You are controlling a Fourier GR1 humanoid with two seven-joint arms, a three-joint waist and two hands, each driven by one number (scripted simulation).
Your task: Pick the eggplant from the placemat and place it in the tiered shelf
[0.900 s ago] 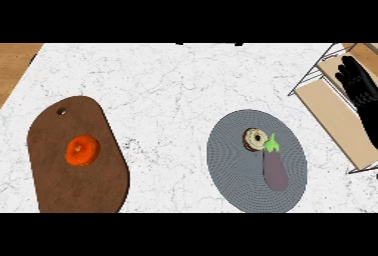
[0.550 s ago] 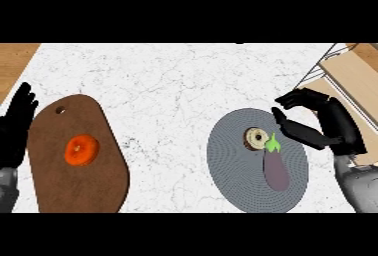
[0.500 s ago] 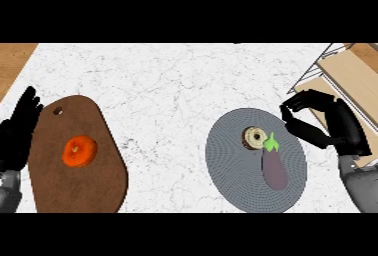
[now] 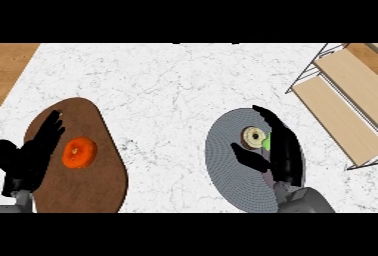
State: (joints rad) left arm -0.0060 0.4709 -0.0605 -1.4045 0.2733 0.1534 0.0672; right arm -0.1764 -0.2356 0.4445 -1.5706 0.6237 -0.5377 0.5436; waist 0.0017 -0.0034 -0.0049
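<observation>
Eggplant [image 4: 266,141]: lying on the placemat [image 4: 225,165]; only part of its green cap and bits of its purple body are being shown, the rest being hidden under the right hand [image 4: 277,150].

Right hand: being held over the eggplant, fingers extended and pointing up the view, thumb spread to the left; nothing is being held as far as can be seen. Whether the eggplant is being touched cannot be told.

Placemat: grey, round, right of centre on the counter [image 4: 170,90]. A small tan ring-shaped item [image 4: 255,135] is lying on it, just left of the eggplant's cap.

Shelf [image 4: 343,100]: wooden tiers in a wire frame, at the upper right, well apart from the eggplant.

Left hand [image 4: 33,152]: resting open at the left edge, fingers up, partly over a brown board [image 4: 96,185] on which an orange item [image 4: 77,152] is lying.

Step judged in hand: the reach and grasp. Next move judged to be calling for the fingers being curled round the eggplant, followed by a lift towards the shelf.
</observation>
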